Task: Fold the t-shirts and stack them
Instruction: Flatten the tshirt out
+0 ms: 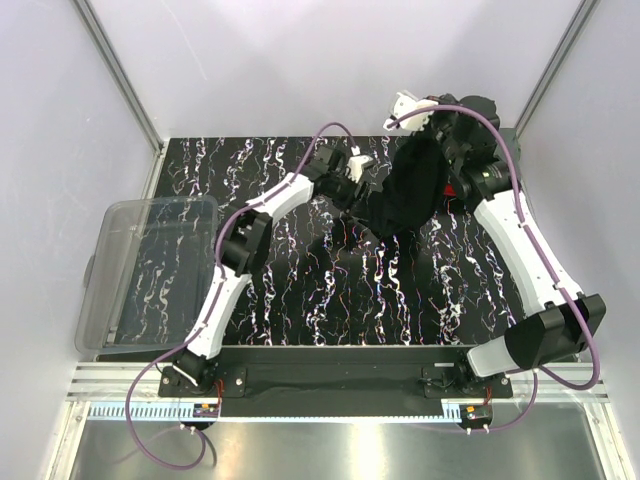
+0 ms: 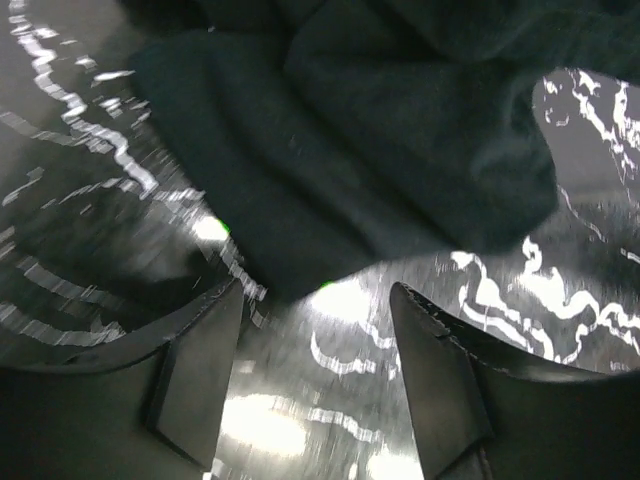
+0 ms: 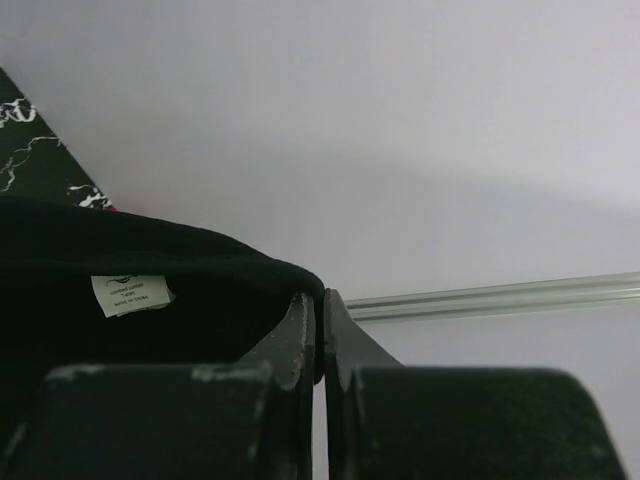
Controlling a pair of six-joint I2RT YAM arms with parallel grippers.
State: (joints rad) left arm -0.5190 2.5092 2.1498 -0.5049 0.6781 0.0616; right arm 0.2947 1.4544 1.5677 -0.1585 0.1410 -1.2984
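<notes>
I count one black t-shirt [image 1: 410,190] in play, and it hangs from my right gripper near the far edge of the table, bunched and drooping down towards the middle. My right gripper [image 3: 320,300] is clenched, fingers pressed flat together on the shirt's upper edge, with one small white tag [image 3: 130,293] showing on the cloth just beside them. My left gripper [image 2: 318,295] is released, its two fingers [image 2: 200,370] spread with only the marbled tabletop between them; the shirt's lower fold sags just in front of the tips, and I cannot tell whether it touches them. From above, that hand sits against the shirt's left side. There is one clear bin [image 1: 110,260] at the left edge of the table, well apart from both hands. One sliver of red [image 1: 462,190] peeks out beside my right arm, behind the black cloth; the arm and the shirt hide the rest of it, so I cannot say what it is.
</notes>
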